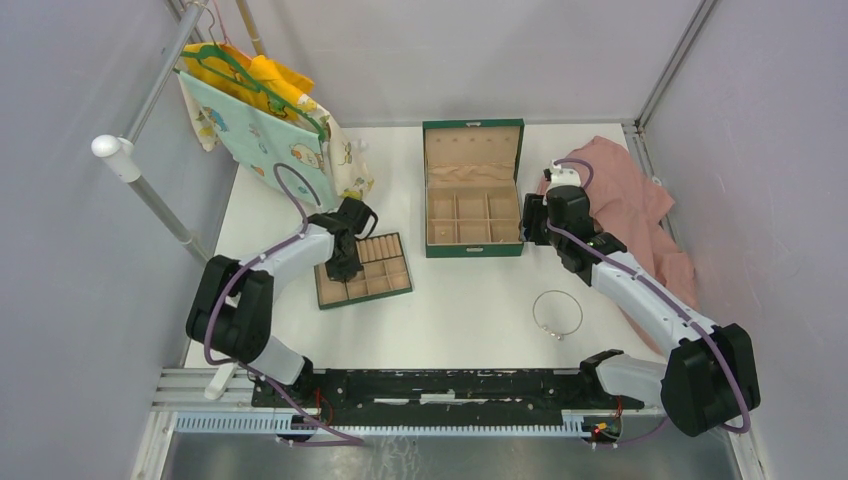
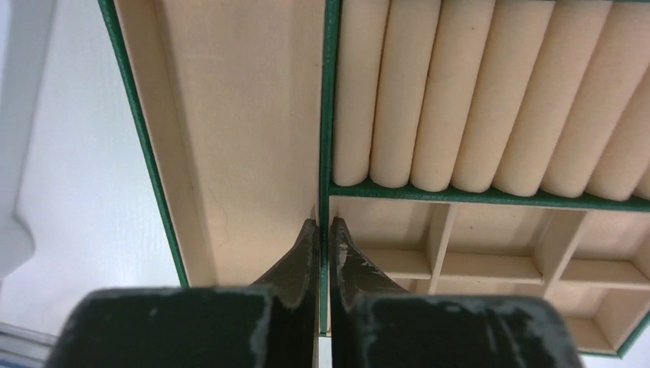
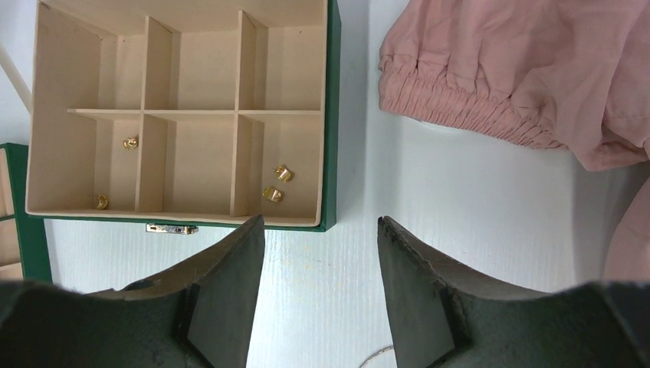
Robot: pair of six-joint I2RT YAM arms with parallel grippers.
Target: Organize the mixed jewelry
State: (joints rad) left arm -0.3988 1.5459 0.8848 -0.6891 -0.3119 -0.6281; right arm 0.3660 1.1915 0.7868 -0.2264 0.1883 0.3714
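Note:
Several tiny gold pieces lie in the green box: two in its near right compartment and two in its near left compartment. The silver wire hoop lies on the table right of centre; a sliver of it shows in the right wrist view. My right gripper is open and empty above the table by the box's near right corner. My left gripper is shut on a green divider wall of the tan-lined tray, at the tray's left part.
The green box stands open at the table's back centre, the tray to its front left. A pink cloth lies at the right. Clothes on a hanger hang at the back left from a rail.

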